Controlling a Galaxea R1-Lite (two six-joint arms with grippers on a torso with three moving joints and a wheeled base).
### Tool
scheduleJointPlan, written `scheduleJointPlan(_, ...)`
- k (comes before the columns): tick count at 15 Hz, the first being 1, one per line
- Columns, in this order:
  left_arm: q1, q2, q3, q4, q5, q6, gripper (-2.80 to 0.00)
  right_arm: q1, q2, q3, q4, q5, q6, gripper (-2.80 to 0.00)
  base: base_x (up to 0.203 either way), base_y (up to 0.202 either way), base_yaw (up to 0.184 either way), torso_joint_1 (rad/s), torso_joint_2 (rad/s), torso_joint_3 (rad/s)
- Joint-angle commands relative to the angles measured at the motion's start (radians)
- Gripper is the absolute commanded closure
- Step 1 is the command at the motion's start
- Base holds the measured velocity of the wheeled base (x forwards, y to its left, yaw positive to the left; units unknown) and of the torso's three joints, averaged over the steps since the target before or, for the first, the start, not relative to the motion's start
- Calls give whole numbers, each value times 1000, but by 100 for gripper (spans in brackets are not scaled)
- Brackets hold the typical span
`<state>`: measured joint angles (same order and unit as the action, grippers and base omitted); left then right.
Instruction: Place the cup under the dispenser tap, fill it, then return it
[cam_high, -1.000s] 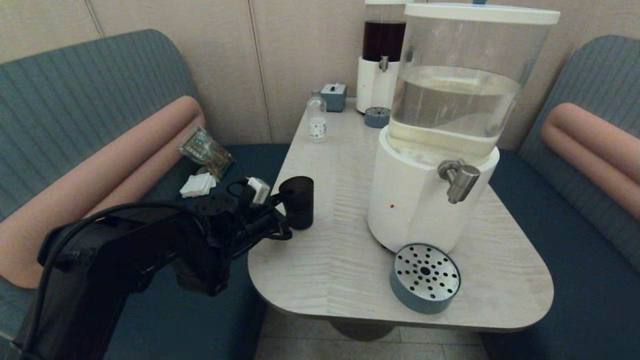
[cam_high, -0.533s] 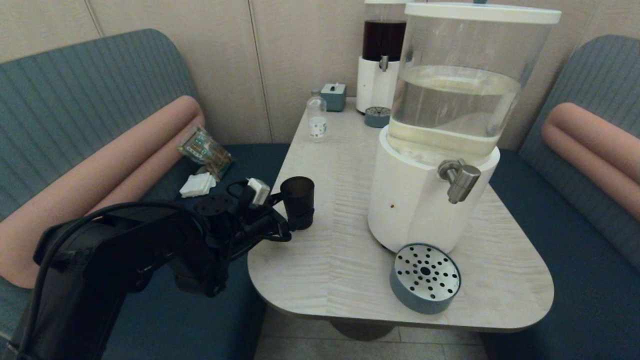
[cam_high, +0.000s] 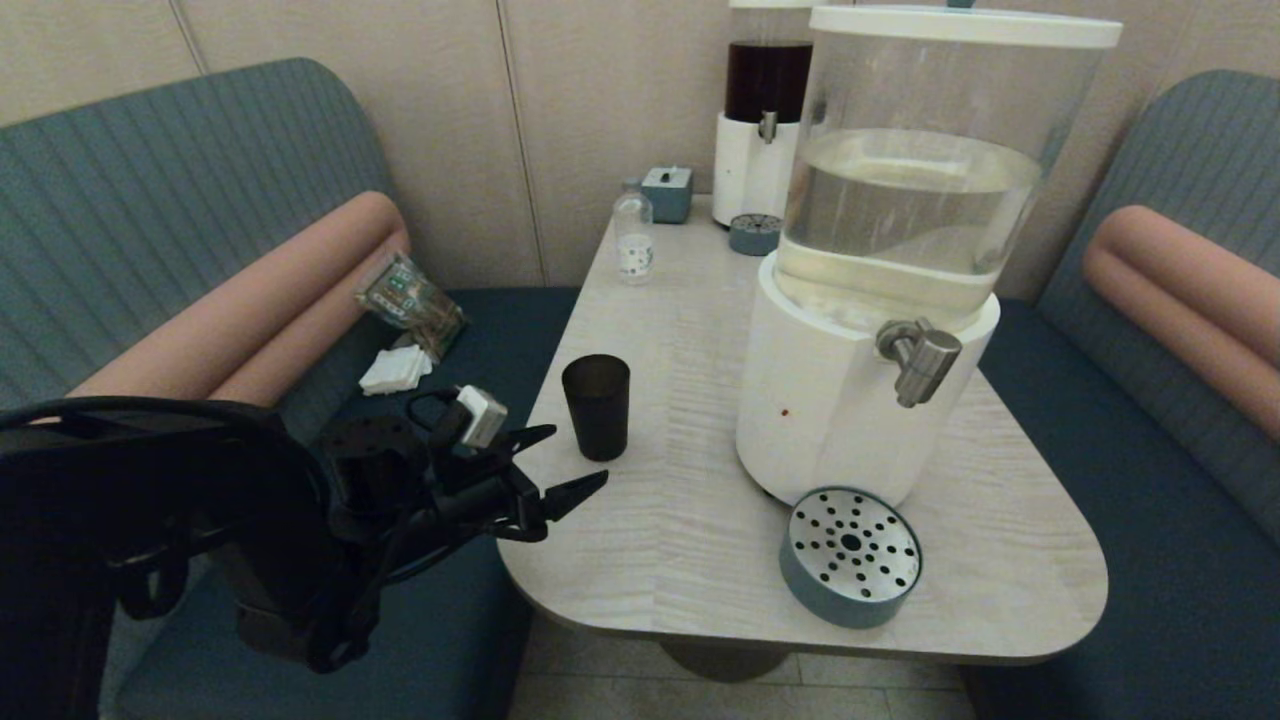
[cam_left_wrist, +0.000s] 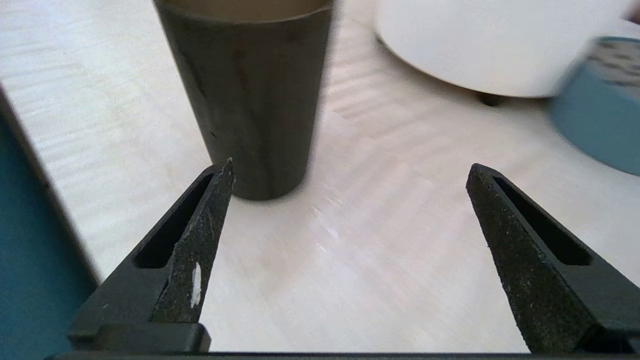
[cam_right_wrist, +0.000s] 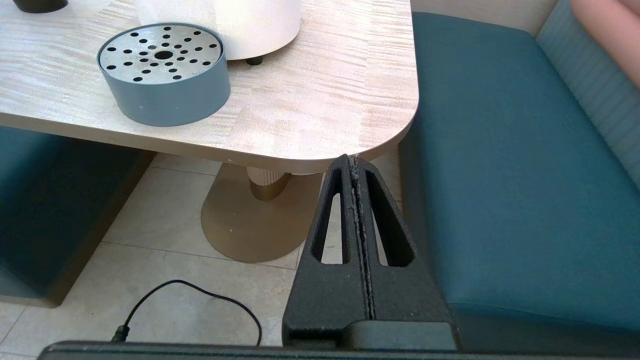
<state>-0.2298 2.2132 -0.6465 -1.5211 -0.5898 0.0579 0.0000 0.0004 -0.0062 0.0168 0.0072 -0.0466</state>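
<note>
The black cup (cam_high: 596, 406) stands upright on the table near its left edge, left of the large dispenser's white base (cam_high: 830, 400). In the left wrist view the cup (cam_left_wrist: 250, 95) shows only its brownish inner wall below its rim. My left gripper (cam_high: 570, 460) is open and empty, pulled back from the cup toward the near left edge of the table; its fingertips (cam_left_wrist: 220, 175) are just short of the cup. The brushed-metal tap (cam_high: 920, 362) juts from the base, well right of the cup. My right gripper (cam_right_wrist: 354, 162) is shut and parked below the table's near right corner.
A round perforated drip tray (cam_high: 850, 556) sits on the table below the tap. At the far end stand a small clear bottle (cam_high: 633, 240), a small blue box (cam_high: 667, 193) and a smaller dark-liquid dispenser (cam_high: 762, 110). Blue benches flank the table (cam_high: 690, 560).
My left gripper has opened and let go of the cup, then drawn back toward me and to the left. The cup stays standing where it was set.
</note>
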Motion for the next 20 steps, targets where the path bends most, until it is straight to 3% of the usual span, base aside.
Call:
scheduleJointPlan(1, 0, -116, 95, -9, -4, 6, -280, 0, -2, 0, 0, 0, -1, 0, 0, 0, 0, 0, 0, 0)
scheduleJointPlan(4, 1, -273, 237, -9, -6, 15, -280, 0, -2, 0, 0, 0, -1, 0, 0, 0, 0, 0, 0, 0)
scheduleJointPlan(5, 1, -341, 282, -9, -7, 13, 0, 0, -2, 0, 0, 0, -1, 0, 0, 0, 0, 0, 0, 0)
scheduleJointPlan(8, 0, -593, 396, -9, -1, 1, 0, 0, -2, 0, 0, 0, -1, 0, 0, 0, 0, 0, 0, 0)
scheduleJointPlan(11, 1, -846, 467, 11, 48, -10, 0, 0, -2, 0, 0, 0, -1, 0, 0, 0, 0, 0, 0, 0)
scheduleJointPlan(14, 1, -1131, 472, 148, 128, -15, 0, 0, -2, 0, 0, 0, -1, 0, 0, 0, 0, 0, 0, 0)
scheduleJointPlan(17, 1, -1478, 397, 508, 198, -17, 0, 0, -2, 0, 0, 0, -1, 0, 0, 0, 0, 0, 0, 0)
scheduleJointPlan(20, 9, -1801, 237, 1068, 245, -14, 0, 0, -2, 0, 0, 0, -1, 0, 0, 0, 0, 0, 0, 0)
